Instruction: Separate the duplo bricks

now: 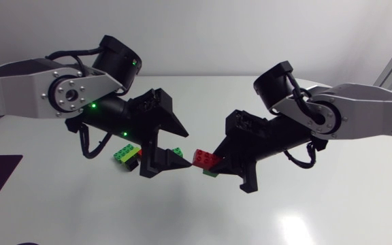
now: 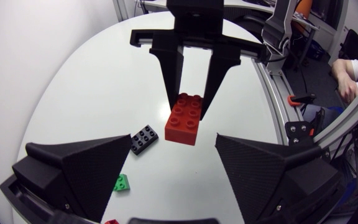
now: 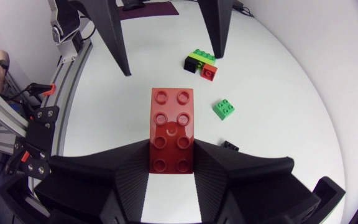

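Up close, my right gripper pinches one end of a red two-by-four duplo brick between its fingers. It holds the brick above the white table, with the free end pointing left toward my other arm. A small black brick lies on the table just beside this gripper; the sliver under the red brick in the head view is green. A little farther left sits a green two-by-two brick, on its own. My left gripper hangs spread wide, its fingertips just short of the red brick. Farthest left, a stack of lime-green, black and red bricks rests under that gripper.
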Tool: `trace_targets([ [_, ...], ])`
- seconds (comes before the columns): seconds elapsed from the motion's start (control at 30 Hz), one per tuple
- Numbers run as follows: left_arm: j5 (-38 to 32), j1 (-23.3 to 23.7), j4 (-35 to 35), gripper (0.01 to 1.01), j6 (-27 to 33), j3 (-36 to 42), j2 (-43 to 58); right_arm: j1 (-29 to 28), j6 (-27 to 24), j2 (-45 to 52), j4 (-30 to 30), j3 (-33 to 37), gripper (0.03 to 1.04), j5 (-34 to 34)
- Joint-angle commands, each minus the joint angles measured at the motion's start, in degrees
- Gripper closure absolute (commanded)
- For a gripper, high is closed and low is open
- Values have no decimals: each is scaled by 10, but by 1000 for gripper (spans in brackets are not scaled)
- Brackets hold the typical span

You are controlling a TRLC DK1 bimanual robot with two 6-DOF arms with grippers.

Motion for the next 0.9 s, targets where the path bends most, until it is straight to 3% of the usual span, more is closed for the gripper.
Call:
trace_targets([
  [0.0,-6,-13,-15,87,11,23,22,7,-21,-13,11,-13,956,3],
  [0.23,-23,-45,-25,90,10,33,35,15,-29,-10,18,-16,957,3],
  [0.6,-29,-42,-25,126,17,36,55,43,-29,-15,28,-29,957,13],
  [0.87,-32,-47,-29,279,19,38,59,47,-29,-16,28,-26,957,19],
])
